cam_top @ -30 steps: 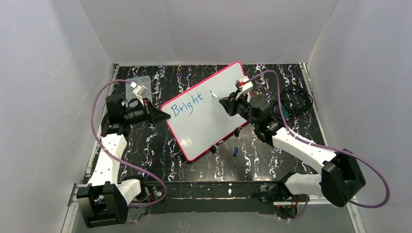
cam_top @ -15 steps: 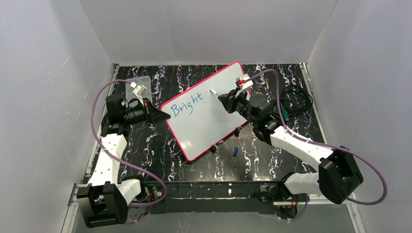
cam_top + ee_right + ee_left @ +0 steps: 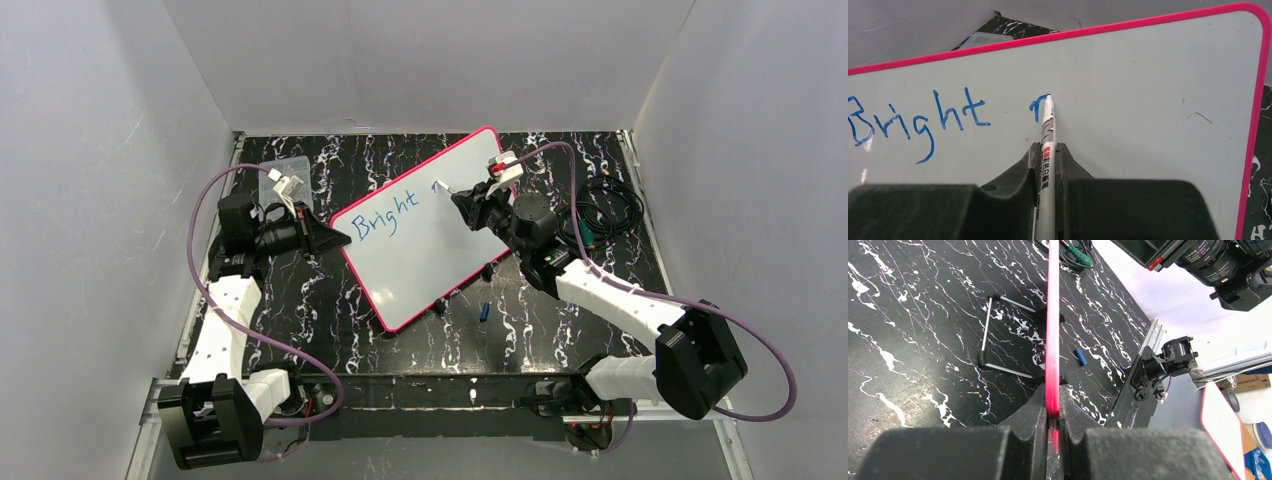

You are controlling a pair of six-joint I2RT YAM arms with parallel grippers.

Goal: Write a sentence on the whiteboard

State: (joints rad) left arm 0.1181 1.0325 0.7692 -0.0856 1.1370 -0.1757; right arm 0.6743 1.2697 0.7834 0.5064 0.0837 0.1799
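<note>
The whiteboard stands tilted on the black marbled table, white with a pink rim. Of the sentence only the blue word "Bright" shows, with one short curved stroke after it. My left gripper is shut on the board's left rim, whose pink edge runs between the fingers of this gripper. At the board's upper right, my right gripper is shut on a white marker. The marker's tip touches the top of that stroke.
A clear plastic box lies behind the left arm. A small blue cap rests on the table in front of the board. Black cables are coiled at the right. The board's wire stand sits under it. White walls enclose the table.
The right gripper has carried the marker tip a little up the board, and the short blue stroke after "Bright" has grown. The left arm and the board have not moved.
</note>
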